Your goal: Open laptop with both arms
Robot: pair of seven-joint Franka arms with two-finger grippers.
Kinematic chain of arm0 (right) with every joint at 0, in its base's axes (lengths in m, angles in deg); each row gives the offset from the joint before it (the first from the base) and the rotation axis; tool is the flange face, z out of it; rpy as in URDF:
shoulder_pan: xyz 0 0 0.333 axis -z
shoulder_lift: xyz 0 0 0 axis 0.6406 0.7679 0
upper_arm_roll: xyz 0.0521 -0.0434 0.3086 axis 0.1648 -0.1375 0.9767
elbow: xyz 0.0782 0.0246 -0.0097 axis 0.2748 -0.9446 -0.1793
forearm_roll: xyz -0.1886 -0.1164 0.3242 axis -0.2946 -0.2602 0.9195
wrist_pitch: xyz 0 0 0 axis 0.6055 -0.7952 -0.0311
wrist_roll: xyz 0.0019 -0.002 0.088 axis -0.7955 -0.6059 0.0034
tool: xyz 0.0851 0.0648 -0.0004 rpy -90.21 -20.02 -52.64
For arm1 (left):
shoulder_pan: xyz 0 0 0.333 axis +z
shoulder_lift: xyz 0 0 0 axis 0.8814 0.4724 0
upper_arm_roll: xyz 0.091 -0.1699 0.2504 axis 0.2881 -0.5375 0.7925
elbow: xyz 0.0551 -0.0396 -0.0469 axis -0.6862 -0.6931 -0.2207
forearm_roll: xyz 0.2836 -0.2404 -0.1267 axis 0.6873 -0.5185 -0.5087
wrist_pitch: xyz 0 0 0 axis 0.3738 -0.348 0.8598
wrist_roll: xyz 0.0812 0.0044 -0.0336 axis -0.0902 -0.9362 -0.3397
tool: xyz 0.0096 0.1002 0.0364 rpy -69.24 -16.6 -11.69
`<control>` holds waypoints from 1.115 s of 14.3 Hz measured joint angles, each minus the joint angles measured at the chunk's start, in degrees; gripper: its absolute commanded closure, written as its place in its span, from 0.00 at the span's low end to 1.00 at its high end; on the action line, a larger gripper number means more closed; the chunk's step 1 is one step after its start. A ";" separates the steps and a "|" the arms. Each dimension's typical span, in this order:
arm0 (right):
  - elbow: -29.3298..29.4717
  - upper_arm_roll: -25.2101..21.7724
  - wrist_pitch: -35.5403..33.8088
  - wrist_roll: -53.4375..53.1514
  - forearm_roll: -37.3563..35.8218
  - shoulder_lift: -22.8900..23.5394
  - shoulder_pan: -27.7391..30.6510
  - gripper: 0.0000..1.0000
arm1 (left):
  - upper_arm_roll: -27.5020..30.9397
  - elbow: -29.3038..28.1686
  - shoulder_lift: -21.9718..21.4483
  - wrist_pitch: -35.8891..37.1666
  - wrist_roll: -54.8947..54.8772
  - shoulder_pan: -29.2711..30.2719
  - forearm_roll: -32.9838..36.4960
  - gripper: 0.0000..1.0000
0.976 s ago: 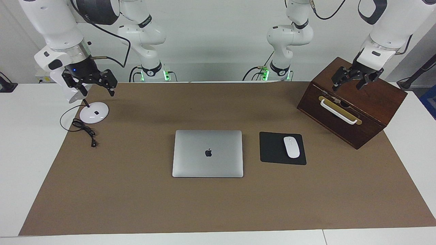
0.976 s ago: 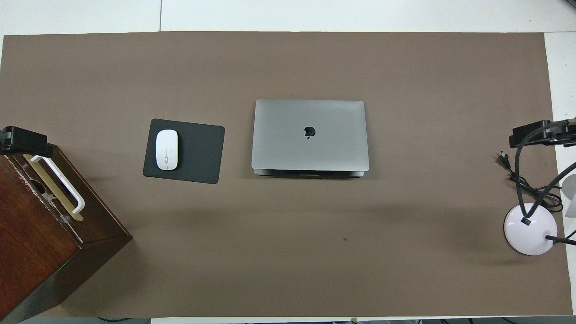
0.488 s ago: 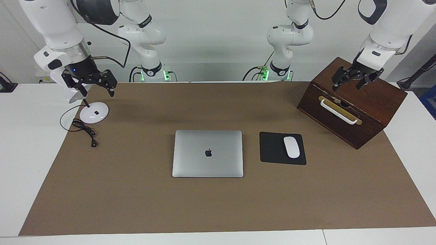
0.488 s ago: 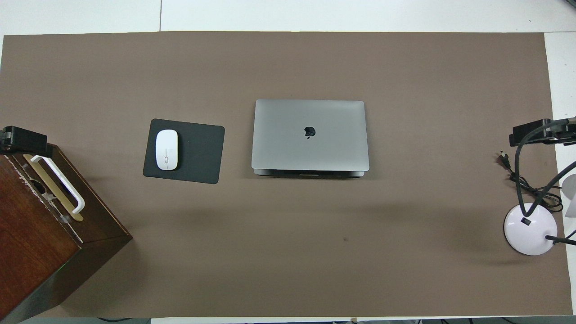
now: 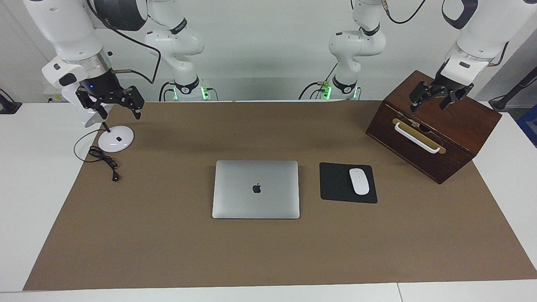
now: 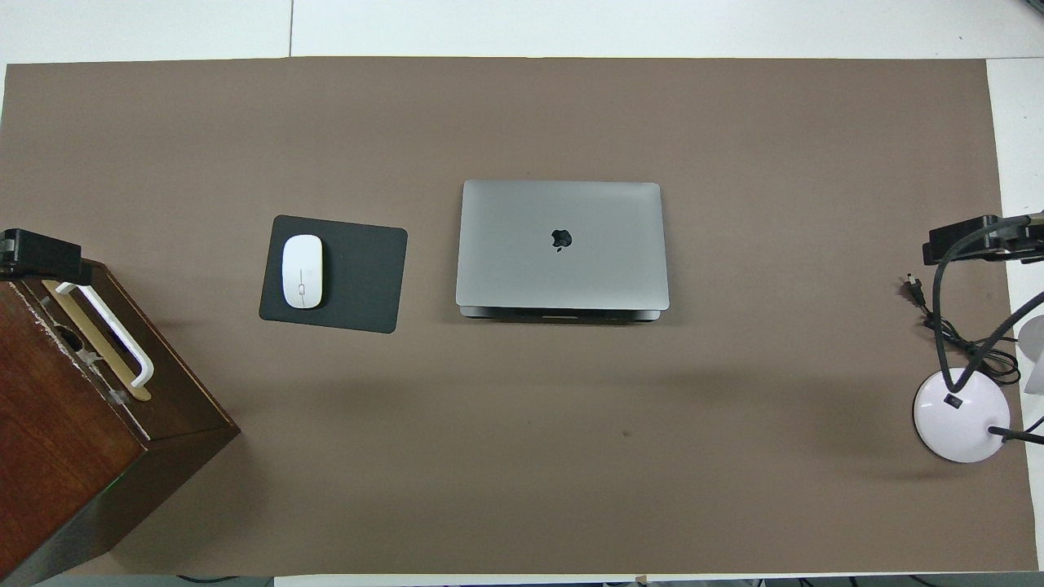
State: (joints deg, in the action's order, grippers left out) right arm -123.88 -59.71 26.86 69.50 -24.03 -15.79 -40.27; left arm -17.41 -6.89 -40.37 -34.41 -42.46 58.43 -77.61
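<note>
Laptop point(image 5: 256, 188), lid shut, lies flat mid-tabletop point(image 5: 168, 251) beside the black mouse pad point(image 5: 335, 184) carrying a white mouse point(image 5: 359, 181). Left gripper point(image 5: 432, 100) hangs over the wooden box point(image 5: 461, 126), fingers spread and empty. Right gripper point(image 5: 113, 105) hangs near the lamp base point(image 5: 116, 139), also spread wide, holding nothing.

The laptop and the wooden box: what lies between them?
Between laptop and wooden box lies a black mouse pad with a white mouse, seen in both views.
</note>
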 measured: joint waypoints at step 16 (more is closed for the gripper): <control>0.00 -0.04 1.15 -3.46 3.99 0.00 0.00 0.00 | -0.02 -0.98 -0.73 -0.09 2.47 0.00 -0.11 1.00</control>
State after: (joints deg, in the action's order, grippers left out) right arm -123.88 -59.74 28.01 66.04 -20.05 -15.79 -40.27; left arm -17.43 -7.87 -41.10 -34.50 -40.00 58.43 -77.72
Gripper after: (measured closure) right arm 0.000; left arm 0.921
